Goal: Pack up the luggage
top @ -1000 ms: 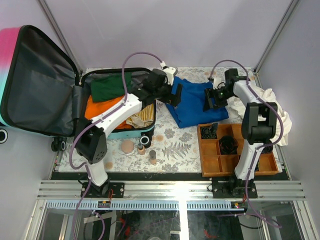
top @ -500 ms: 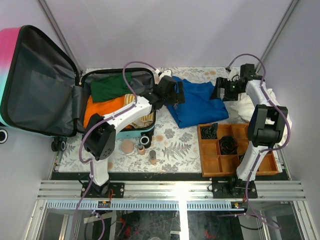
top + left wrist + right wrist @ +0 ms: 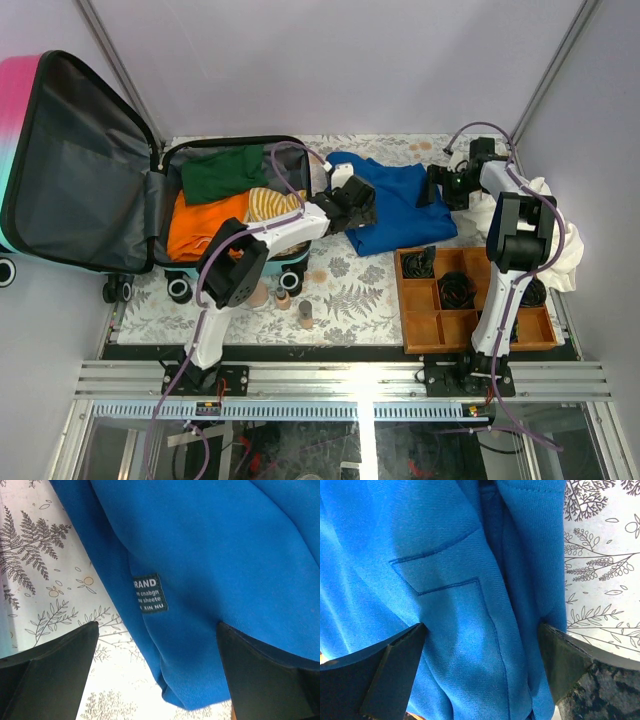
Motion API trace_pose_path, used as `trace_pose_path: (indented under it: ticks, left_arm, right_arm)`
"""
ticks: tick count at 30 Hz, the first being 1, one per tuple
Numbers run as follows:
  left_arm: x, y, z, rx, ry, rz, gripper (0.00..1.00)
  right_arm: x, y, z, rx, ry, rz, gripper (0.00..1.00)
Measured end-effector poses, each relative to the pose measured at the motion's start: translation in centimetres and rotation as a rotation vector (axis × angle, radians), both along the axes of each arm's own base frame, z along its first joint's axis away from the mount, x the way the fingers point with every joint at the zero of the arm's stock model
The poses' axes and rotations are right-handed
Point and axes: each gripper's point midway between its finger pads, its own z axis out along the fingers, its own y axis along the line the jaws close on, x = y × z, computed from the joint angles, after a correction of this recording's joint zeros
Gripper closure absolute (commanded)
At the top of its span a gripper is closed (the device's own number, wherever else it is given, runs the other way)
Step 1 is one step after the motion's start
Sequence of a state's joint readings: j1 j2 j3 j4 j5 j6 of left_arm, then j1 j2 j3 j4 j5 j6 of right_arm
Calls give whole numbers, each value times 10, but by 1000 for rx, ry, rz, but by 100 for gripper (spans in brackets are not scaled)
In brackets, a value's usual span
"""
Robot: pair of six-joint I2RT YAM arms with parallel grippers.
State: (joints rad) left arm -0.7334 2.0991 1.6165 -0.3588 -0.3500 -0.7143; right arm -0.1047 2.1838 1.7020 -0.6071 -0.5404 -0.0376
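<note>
One open luggage (image 3: pixel 85 160) at left holds three folded clothes (image 3: pixel 205 225). One blue garment (image 3: pixel 400 205) lies right of it. The left end effector (image 3: pixel 157 630) and right end effector (image 3: pixel 481 627) both gape wide over it.

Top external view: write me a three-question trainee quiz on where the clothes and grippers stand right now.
1. True or false: the blue garment lies inside the luggage.
2. Multiple choice: the left gripper and right gripper are A) both open, at the blue garment; B) both shut on it; C) both inside the luggage.
3. Short answer: what colour is the garment lying farthest back in the luggage's base?
Key: 1 false, it lies on the table beside the luggage; 2 A; 3 green.
</note>
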Motion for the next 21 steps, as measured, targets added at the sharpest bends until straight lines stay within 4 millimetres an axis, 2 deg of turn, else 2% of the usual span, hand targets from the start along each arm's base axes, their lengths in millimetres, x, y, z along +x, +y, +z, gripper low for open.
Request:
trace_pose_path:
  ticks: [6,14,19,21]
  left_arm:
    - [2,1,-20,12,25,37,0]
    - [8,-5,-33,-3,41,62,1]
    - [12,-13,-38,-17,48,59,19]
    - [13,-15,-38,-25,49,53,33]
  right_arm:
    - [0,1,-3,5,7,1,6]
    - [0,5,-3,29,9,11,14]
    - [0,7,-6,29,6,16,27]
    - [0,9,-7,29,7,19,33]
